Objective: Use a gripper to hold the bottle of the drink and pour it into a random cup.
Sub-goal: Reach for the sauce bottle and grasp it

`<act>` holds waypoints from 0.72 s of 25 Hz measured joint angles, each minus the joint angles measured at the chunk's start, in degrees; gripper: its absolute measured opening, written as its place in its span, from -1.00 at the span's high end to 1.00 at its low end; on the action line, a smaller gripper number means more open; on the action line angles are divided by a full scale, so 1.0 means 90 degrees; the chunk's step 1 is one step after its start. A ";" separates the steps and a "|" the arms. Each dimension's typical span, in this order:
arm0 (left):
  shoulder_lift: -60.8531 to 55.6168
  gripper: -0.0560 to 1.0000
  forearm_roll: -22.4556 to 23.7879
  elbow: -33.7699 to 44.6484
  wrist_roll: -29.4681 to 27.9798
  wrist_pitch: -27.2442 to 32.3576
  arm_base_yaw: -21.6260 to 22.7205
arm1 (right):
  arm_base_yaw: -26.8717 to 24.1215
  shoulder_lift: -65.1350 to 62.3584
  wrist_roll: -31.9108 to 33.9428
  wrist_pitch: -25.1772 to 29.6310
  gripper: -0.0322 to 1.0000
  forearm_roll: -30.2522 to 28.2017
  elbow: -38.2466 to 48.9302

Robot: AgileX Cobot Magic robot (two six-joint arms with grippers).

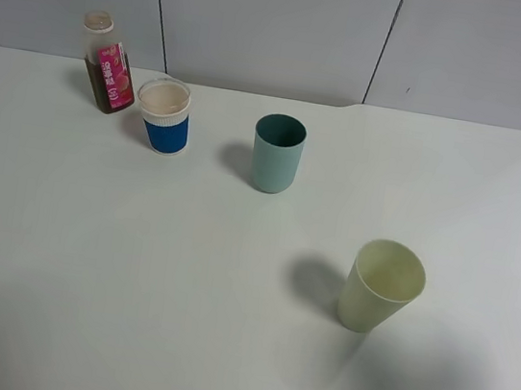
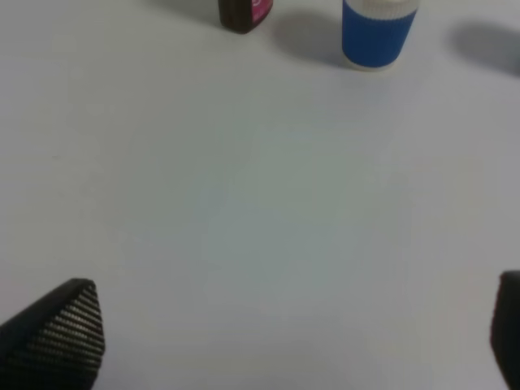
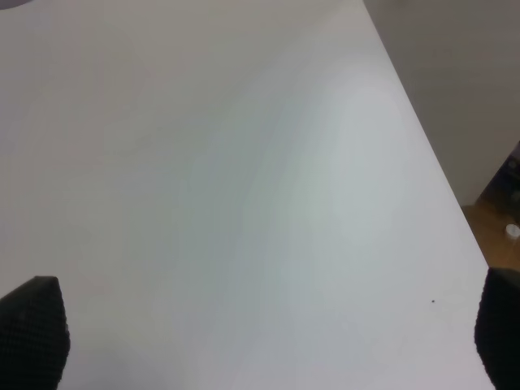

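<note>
The bottle (image 1: 109, 65) with a pink label and brown drink stands at the table's far left, cap on. The blue-and-white paper cup (image 1: 165, 116) stands just right of it, apart from it. In the left wrist view the bottle's base (image 2: 244, 14) and the cup (image 2: 376, 32) show far ahead of my left gripper (image 2: 296, 333), which is open and empty over bare table. My right gripper (image 3: 264, 337) is open and empty over bare table near the right edge. Neither arm shows in the exterior high view.
A teal tumbler (image 1: 277, 153) stands at mid table. A pale yellow-green tumbler (image 1: 381, 286) stands nearer the front right. Grey wall panels run behind the white table (image 1: 133, 274). The table's right edge (image 3: 422, 138) and the floor beyond show in the right wrist view.
</note>
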 joint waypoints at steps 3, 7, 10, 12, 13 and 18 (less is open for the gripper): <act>0.0000 -0.84 0.0000 0.0000 0.0000 0.0000 0.0000 | 0.0000 0.0000 0.0000 0.0000 -1.00 0.0000 0.0000; 0.0000 -0.84 0.0000 0.0000 0.0000 0.0000 0.0000 | 0.0000 0.0000 0.0000 0.0000 -1.00 0.0000 0.0000; 0.0000 -0.84 0.0000 0.0000 0.0000 0.0000 0.0000 | 0.0000 0.0000 0.0000 0.0000 -1.00 0.0000 0.0000; 0.0000 -0.84 0.0000 0.0000 0.0000 0.0000 0.0000 | 0.0000 0.0000 0.0000 0.0000 -1.00 0.0000 0.0000; 0.0000 -0.84 0.0000 0.0000 0.0000 0.0000 0.0000 | 0.0000 0.0000 0.0000 0.0000 -1.00 0.0000 0.0000; 0.0000 -0.84 0.0000 0.0000 0.0000 0.0000 0.0000 | 0.0000 0.0000 0.0000 0.0000 -1.00 0.0000 0.0000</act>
